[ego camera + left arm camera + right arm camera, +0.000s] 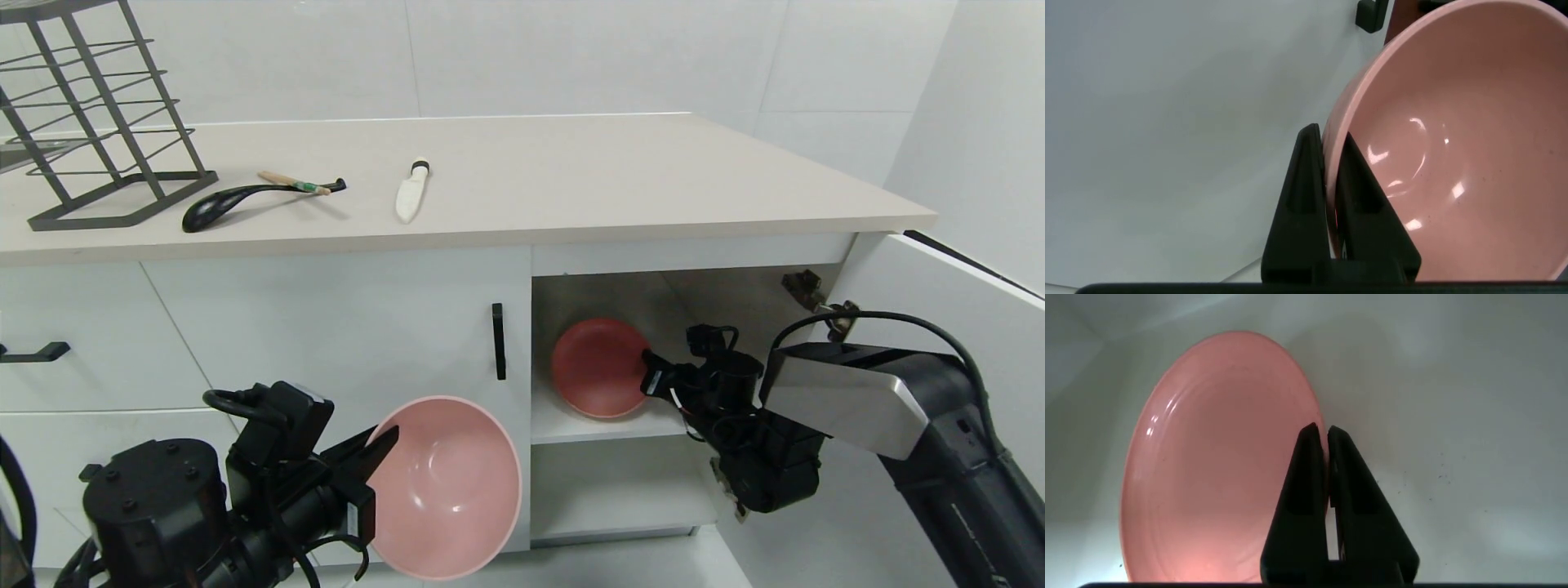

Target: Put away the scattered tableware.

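My left gripper [377,459] is shut on the rim of a light pink bowl [447,486], held tilted on its side in front of the closed cabinet door; in the left wrist view its fingers [1327,175] pinch the bowl [1454,139] rim. My right gripper [649,371] reaches into the open cabinet and is shut on the rim of a darker pink plate [596,367], which stands tilted on the upper shelf [604,426]. The right wrist view shows the plate [1208,449] clamped at its edge by the fingers [1319,457]. On the countertop lie a black ladle [233,200], chopsticks [294,183] and a white knife [412,193].
A black wire rack [90,114] stands at the counter's back left. The open cabinet door [939,343] hangs to the right of my right arm. A black door handle [498,340] sits beside the opening; a lower shelf [612,506] lies below.
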Controlling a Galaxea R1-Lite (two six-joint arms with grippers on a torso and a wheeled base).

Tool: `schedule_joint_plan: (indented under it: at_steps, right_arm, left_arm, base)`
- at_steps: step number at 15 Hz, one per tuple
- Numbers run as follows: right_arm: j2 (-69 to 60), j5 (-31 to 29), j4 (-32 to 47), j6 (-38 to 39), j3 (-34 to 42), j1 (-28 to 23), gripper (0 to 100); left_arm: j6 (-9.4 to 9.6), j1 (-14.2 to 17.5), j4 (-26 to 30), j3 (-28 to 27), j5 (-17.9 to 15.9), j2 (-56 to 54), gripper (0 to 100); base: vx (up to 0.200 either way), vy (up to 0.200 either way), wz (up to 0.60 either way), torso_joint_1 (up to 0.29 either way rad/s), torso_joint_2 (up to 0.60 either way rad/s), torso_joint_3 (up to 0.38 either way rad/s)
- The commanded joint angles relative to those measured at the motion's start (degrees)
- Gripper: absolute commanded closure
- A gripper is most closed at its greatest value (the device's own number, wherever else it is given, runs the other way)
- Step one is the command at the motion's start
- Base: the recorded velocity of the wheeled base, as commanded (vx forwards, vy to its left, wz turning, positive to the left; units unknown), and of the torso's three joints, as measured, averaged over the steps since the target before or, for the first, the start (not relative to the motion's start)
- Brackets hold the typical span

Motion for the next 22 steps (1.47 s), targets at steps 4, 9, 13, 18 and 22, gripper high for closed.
schedule_joint_plan:
  at_steps: [4,9,13,18,22]
  right_arm:
    - [1.7,0.0,-2.3,-0.7,-0.9,-2.6,0]
    - [-16.8,0.2,-3.5,-12.1,18.0,-0.5,0]
    - [-33.3,0.1,-3.5,-14.0,36.3,6.3,0]
    - [-41.2,0.0,-3.5,-20.5,43.7,8.0,0]
    - [-46.5,0.1,-3.5,-20.5,46.8,8.7,0]
  left_arm:
    - [0.02,0.0,-0.1,0.0,0.0,0.0,100]
    - [0.37,0.0,-0.1,0.0,0.0,-0.3,100]
    - [0.99,-2.3,-0.1,0.0,2.6,-1.3,100]
    - [16.72,-7.5,-0.1,-4.2,2.7,2.6,100]
    - [16.9,-14.1,-0.1,-10.8,2.6,7.2,100]
  base:
    - [0.0,0.0,0.0,0.0,0.0,0.0]
    - [0.0,0.0,0.0,0.0,0.0,0.0]
    - [0.0,0.0,0.0,0.0,0.0,0.0]
    - [0.0,0.0,0.0,0.0,0.0,0.0]
    - [0.0,0.0,0.0,0.0,0.0,0.0]
